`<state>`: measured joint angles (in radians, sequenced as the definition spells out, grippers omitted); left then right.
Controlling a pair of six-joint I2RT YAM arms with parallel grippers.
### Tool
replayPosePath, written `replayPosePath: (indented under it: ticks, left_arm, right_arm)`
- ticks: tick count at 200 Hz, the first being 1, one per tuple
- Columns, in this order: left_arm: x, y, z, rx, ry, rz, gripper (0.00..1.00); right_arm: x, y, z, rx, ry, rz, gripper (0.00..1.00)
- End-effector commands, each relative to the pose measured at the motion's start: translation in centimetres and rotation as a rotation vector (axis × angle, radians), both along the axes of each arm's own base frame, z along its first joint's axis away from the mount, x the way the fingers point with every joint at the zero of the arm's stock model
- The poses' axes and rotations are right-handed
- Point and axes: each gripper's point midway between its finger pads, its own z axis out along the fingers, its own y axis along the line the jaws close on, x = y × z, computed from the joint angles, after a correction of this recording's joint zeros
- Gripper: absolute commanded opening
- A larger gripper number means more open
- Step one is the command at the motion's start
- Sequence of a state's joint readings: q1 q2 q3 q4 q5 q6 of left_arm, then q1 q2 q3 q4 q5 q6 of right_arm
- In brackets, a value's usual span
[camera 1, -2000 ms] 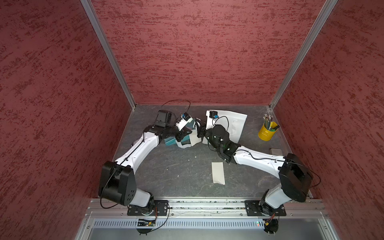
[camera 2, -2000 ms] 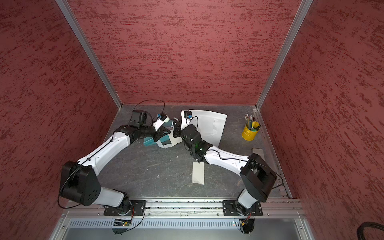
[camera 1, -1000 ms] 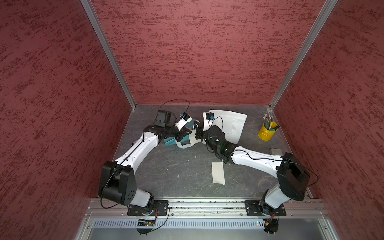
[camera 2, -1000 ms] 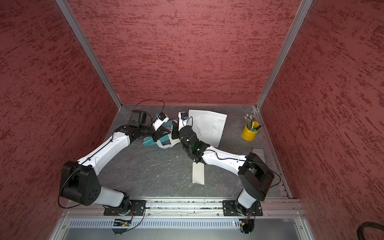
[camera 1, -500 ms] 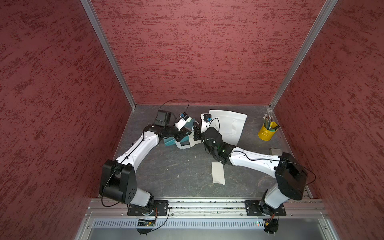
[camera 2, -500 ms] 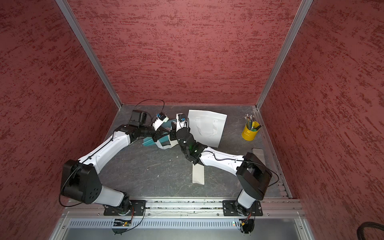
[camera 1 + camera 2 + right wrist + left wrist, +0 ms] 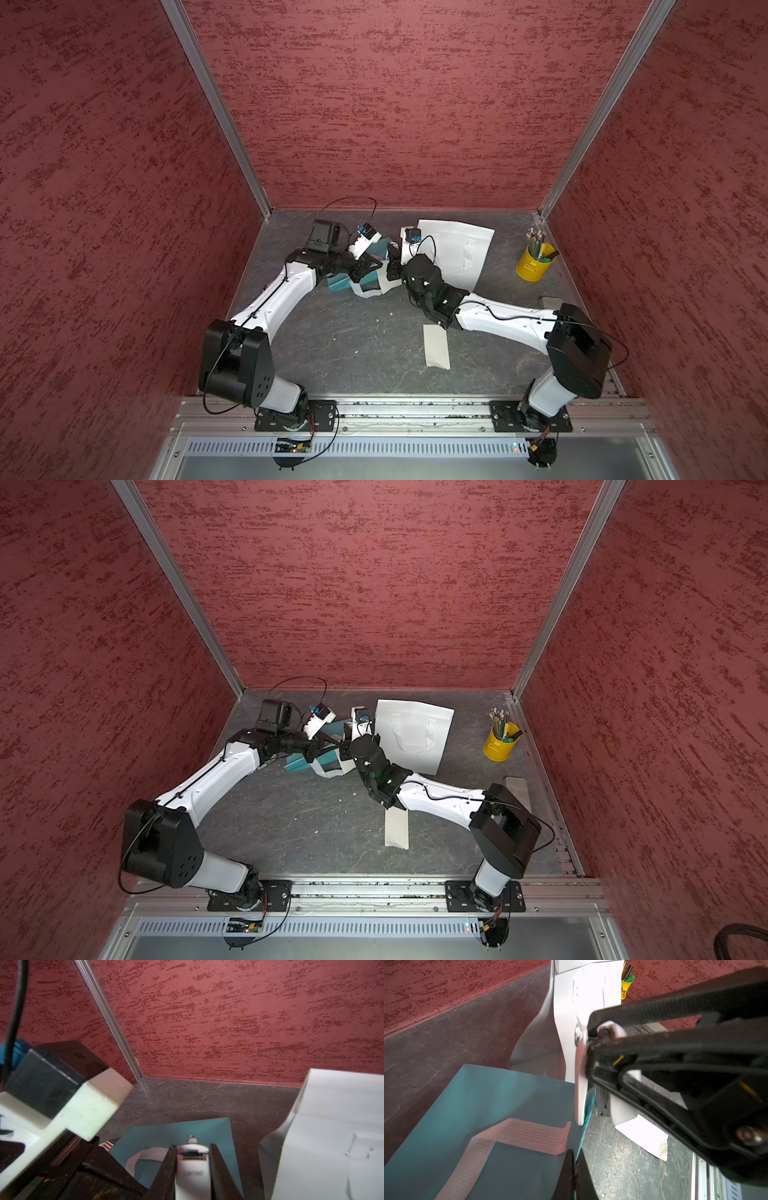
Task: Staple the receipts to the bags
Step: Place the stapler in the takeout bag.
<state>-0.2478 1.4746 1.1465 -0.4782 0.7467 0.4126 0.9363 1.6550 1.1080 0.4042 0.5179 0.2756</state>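
The teal bag (image 7: 345, 282) (image 7: 297, 764) is lifted off the table at the back left. My left gripper (image 7: 574, 1155) (image 7: 368, 266) is shut on its upper edge, and its white strap (image 7: 527, 1132) lies on the near face. My right gripper (image 7: 192, 1147) (image 7: 392, 266) is shut on the white stapler (image 7: 192, 1169). The stapler's nose (image 7: 580, 1084) stands against that same teal edge, just beyond my left fingers. The white bag (image 7: 457, 253) (image 7: 332, 1126) stands at the back right. One receipt (image 7: 436, 345) (image 7: 397, 827) lies flat under my right forearm.
A yellow cup of pencils (image 7: 534, 268) stands at the back right. A grey block (image 7: 548, 301) lies by the right wall. Red walls close in three sides, and a metal rail (image 7: 415, 409) runs along the front.
My right arm has turned the stapler a little at the teal bag's edge. My left gripper has kept its hold and barely moved.
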Motion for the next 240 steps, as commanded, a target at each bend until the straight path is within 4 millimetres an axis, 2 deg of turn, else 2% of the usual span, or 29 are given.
replayPosePath:
  ticks: [1, 79, 158, 188, 198, 240]
  left_arm:
    - [0.8, -0.3, 2.3, -0.057, -0.044, -0.006, 0.00]
    - [1.1, -0.5, 2.9, -0.074, -0.030, -0.007, 0.00]
    - [1.4, -0.3, 3.5, -0.077, -0.050, 0.005, 0.00]
    - [1.5, -0.2, 3.6, -0.081, -0.053, 0.006, 0.00]
    - [1.5, -0.2, 3.5, -0.081, -0.051, 0.005, 0.00]
    - [1.5, -0.2, 3.4, -0.080, -0.046, 0.003, 0.00]
  right_arm:
    - [0.0, 0.5, 0.0, -0.035, -0.006, -0.006, 0.00]
    - [0.0, 1.4, 0.6, -0.054, -0.022, 0.029, 0.13]
    - [-0.2, 2.2, -1.3, -0.079, 0.034, 0.068, 0.23]
    - [-0.3, 2.2, -1.4, -0.075, 0.044, 0.079, 0.35]
    - [-0.4, 2.3, -1.5, -0.070, 0.048, 0.086, 0.42]
    - [-1.1, 2.2, 0.1, -0.021, 0.031, 0.140, 0.62]
